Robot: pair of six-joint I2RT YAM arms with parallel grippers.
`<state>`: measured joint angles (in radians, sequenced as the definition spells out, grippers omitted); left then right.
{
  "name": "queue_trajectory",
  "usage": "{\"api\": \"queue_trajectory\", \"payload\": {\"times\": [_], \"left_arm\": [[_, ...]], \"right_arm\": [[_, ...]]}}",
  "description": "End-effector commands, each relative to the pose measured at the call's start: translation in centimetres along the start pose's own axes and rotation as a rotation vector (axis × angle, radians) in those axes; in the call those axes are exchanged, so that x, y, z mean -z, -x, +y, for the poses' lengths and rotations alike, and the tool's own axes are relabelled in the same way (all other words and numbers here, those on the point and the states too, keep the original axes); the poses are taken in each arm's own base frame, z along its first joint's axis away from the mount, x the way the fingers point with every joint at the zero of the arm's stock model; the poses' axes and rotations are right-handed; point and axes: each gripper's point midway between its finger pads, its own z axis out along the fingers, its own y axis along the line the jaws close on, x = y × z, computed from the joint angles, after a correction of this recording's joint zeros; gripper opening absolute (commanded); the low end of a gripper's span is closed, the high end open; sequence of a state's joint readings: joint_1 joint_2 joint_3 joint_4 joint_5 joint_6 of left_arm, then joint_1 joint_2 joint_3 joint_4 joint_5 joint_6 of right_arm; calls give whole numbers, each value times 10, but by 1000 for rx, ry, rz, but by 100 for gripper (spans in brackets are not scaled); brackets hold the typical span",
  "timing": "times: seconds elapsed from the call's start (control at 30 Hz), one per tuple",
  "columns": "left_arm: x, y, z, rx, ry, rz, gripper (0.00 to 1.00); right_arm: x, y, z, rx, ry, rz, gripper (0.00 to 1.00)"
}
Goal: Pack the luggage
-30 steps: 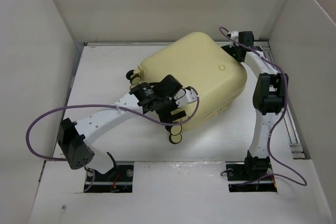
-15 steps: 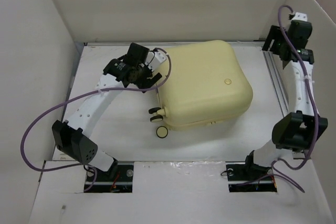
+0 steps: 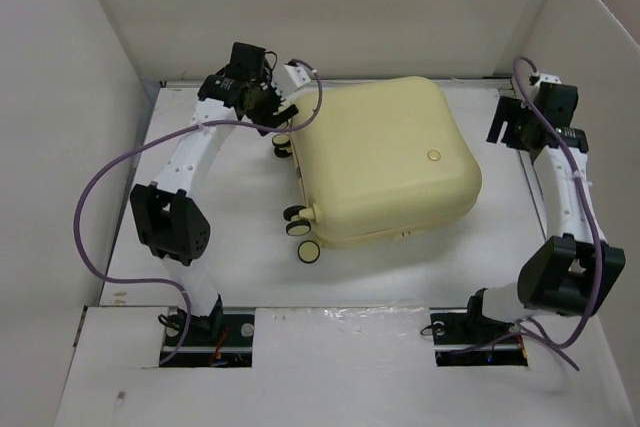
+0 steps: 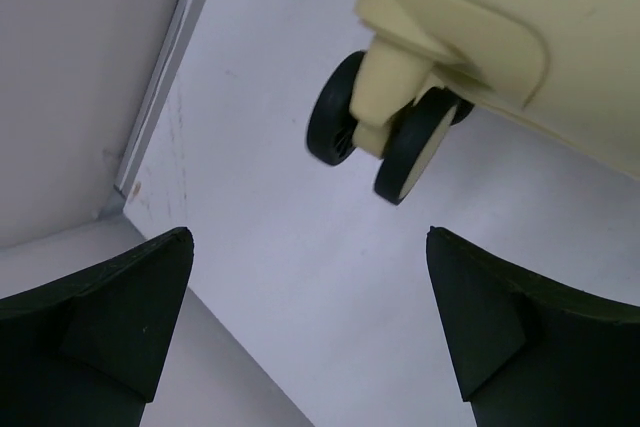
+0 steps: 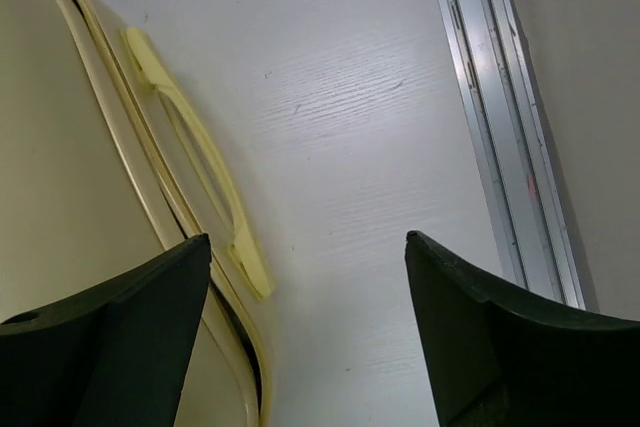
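The pale yellow suitcase (image 3: pixel 385 162) lies closed and flat in the middle of the table, its black wheels (image 3: pixel 295 222) pointing left. My left gripper (image 3: pixel 283 110) is open and empty at the suitcase's far left corner; the left wrist view shows one twin wheel (image 4: pixel 385 132) and a yellow corner (image 4: pixel 480 17) just ahead of the jaws. My right gripper (image 3: pixel 503 127) is open and empty beside the suitcase's right edge. The right wrist view shows the shell (image 5: pixel 60 177), its side handle (image 5: pixel 195 162) and bare table between the jaws.
White walls enclose the table on the left, back and right. A metal rail (image 3: pixel 530 187) runs along the table's right edge, also seen in the right wrist view (image 5: pixel 500 117). A metal strip (image 4: pixel 165 67) lines the wall foot at the far left.
The suitcase has turned from askew to roughly square, then stayed put. My left gripper moved back to the far left corner. My right gripper moved up and right from the suitcase's far right corner.
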<state>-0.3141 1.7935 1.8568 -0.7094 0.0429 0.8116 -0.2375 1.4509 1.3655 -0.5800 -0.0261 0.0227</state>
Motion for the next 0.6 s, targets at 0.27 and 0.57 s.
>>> {"api": "queue_trajectory", "payload": {"times": [0.27,0.57], "left_arm": [[-37,26,-33,-124,-228,-98,100],[-83,14,-14,-11,-91,-28,58]], "right_arm": [[72,-55,-56,-162,-256,-47,83],[86,-148,-35,-486,-230,-44,72]]}}
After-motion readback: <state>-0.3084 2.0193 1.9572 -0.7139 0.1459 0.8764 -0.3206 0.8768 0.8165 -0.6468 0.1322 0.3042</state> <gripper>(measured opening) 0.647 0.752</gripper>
